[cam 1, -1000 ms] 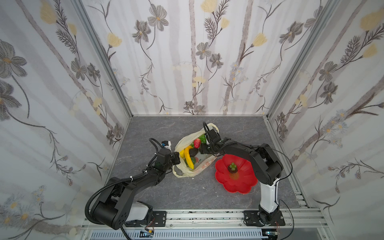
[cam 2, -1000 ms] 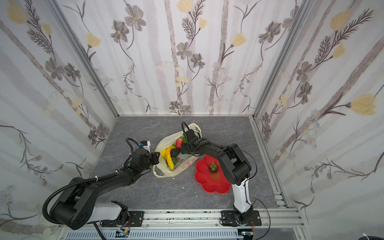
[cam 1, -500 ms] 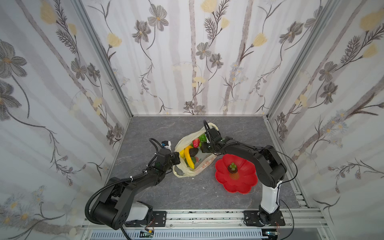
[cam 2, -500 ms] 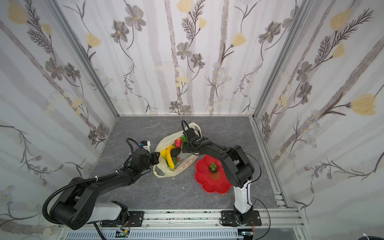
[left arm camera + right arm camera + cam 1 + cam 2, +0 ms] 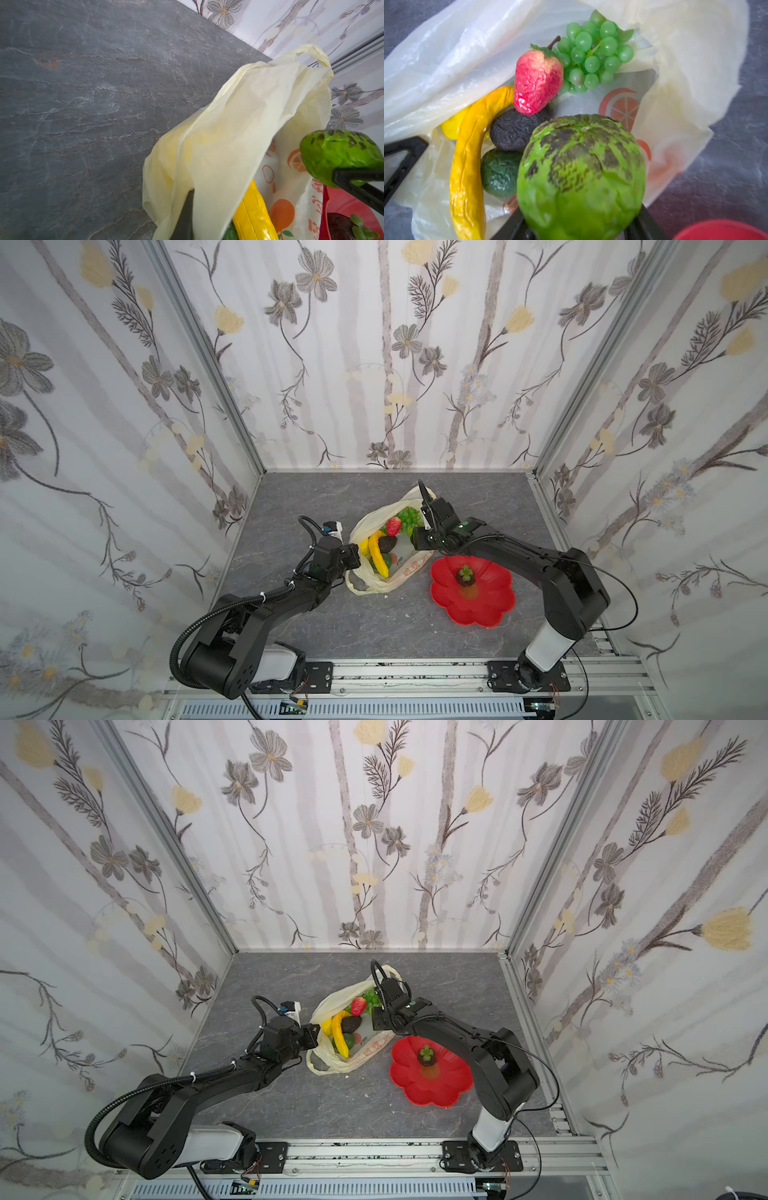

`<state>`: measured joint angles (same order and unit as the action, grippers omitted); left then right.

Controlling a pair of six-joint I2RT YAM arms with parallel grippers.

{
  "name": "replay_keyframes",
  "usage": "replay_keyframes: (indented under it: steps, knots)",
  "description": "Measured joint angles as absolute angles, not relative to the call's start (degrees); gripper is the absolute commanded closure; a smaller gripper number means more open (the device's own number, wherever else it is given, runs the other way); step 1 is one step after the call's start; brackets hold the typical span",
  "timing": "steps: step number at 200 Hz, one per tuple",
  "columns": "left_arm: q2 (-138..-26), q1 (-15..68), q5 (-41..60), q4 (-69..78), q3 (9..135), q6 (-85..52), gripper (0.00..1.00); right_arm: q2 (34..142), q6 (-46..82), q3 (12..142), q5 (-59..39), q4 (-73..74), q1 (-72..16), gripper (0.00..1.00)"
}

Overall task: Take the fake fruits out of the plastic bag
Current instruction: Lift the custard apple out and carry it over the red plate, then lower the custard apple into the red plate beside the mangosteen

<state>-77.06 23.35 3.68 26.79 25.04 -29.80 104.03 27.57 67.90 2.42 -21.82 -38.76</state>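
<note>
Custard apple (image 5: pixel 581 176), bumpy glossy green, sits clamped in our right gripper (image 5: pixel 417 538); our left gripper (image 5: pixel 356 558) pinches the bag (image 5: pixel 239 124) by its thin crinkly rim, beside the long banana (image 5: pixel 253 212).

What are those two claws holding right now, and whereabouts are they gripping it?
The right gripper clamps the bumpy green custard apple by its opposite sides. The left gripper pinches the plastic bag at the rim of its mouth.

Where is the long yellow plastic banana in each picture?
Top view: long yellow plastic banana inside the pale-yellow plastic bag.
Top view: same spot, banana.
Left wrist: banana pokes from under the bag's fold.
Right wrist: banana curves beside the red plastic strawberry.
Shared landmark: that bag.
</note>
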Motion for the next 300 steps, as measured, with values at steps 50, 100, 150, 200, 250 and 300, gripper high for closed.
replay_keyframes:
  steps: [50,100,150,200,250,300]
  knots:
    - [-77.0,23.4,3.7,26.8,25.0,-29.8,0.9,89.2,27.4,57.7,3.6,-27.8,-39.9,0.46]
    - [-77.0,23.4,3.7,26.8,25.0,-29.8,0.91,78.8,29.9,50.0,4.5,-34.0,-41.7,0.46]
    - [-77.0,23.4,3.7,26.8,25.0,-29.7,0.91,73.6,32.4,44.9,4.4,-37.1,-43.2,0.46]
    - [-77.0,23.4,3.6,26.8,25.0,-29.6,0.91,75.4,34.1,44.4,3.8,-39.2,-45.0,0.47]
    - [-76.9,23.4,3.7,26.8,25.0,-29.6,0.91,78.2,35.2,44.1,3.8,-41.7,-45.7,0.48]
    - [-76.9,23.4,3.7,26.8,25.0,-29.6,0.9,79.0,36.2,44.1,4.9,-46.0,-45.7,0.48]
